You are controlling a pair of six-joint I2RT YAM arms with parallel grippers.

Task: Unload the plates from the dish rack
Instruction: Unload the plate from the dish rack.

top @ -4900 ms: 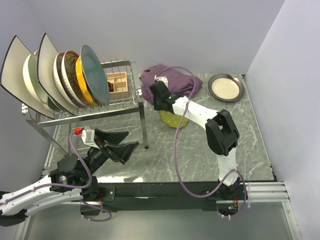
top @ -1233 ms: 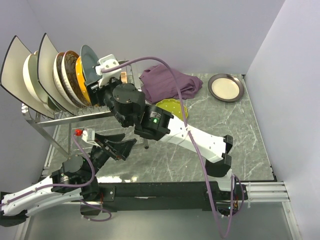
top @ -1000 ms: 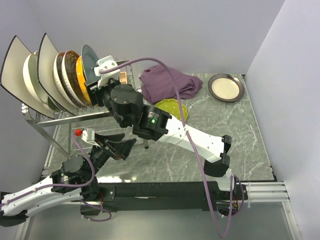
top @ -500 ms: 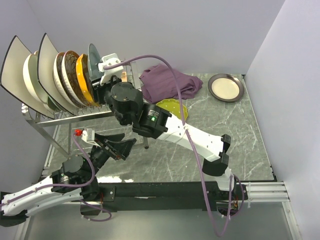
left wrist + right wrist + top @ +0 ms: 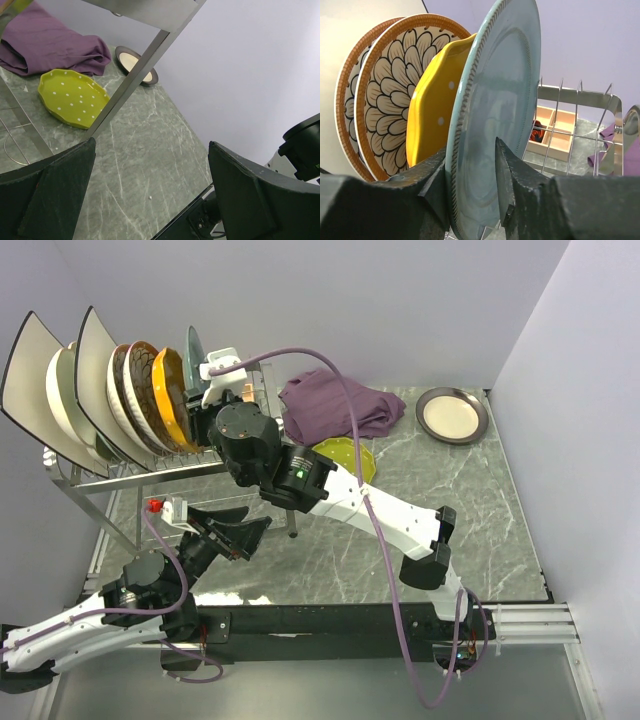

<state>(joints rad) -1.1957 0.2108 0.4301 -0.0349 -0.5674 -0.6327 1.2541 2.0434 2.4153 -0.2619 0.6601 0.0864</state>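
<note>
Teal-green plate (image 5: 495,100) on edge in the dish rack (image 5: 180,472), rim sitting between my right pincer (image 5: 470,190) fingers.
Right pincer partly closed, one finger each side of the rim and close against it; I can't tell if it's actually clamped. Orange dotted plate (image 5: 432,115) just beyond the back-side finger. Left pincer (image 5: 150,192) wide open, holding nothing, over the worktop (image 5: 140,150).

I'm running this from a robot lab cell, not a real kitchen. Plain lilac walls (image 5: 350,300) box in a green marble-look desk (image 5: 470,510). My left arm (image 5: 70,630) and right arm (image 5: 390,515) are bolted to a black rail (image 5: 320,620). A loose cable (image 5: 290,350) loops overhead, and the dish rack (image 5: 150,474) of mismatched plates (image 5: 170,390) is a staged prop.
</note>
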